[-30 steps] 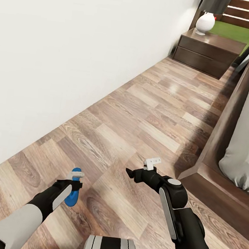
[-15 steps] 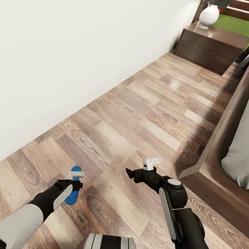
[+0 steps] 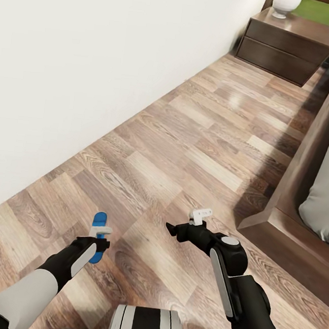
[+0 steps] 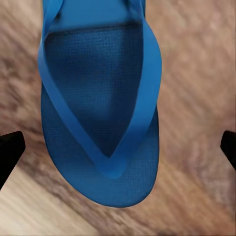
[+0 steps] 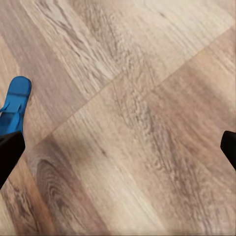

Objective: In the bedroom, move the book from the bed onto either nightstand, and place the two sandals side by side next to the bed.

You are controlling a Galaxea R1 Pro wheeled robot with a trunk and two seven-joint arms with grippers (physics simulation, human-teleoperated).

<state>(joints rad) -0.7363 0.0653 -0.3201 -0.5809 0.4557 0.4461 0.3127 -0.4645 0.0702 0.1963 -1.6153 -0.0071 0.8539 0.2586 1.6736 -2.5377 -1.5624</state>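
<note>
Blue sandal (image 4: 101, 113) lies flat on the plank floor (image 3: 203, 138) beneath the open left gripper (image 3: 100, 234); a shallow descent could pinch only its strap. The right gripper (image 3: 191, 224) is open, empty.

Open floor (image 3: 198, 137) btwn wall (image 3: 84, 63) & bed (image 3: 307, 165); nightstand (image 3: 291, 41) at far end.

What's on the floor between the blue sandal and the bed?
In the head view, between the sandal and the bed lies wood floor, with the right pincer hanging over it.
</note>
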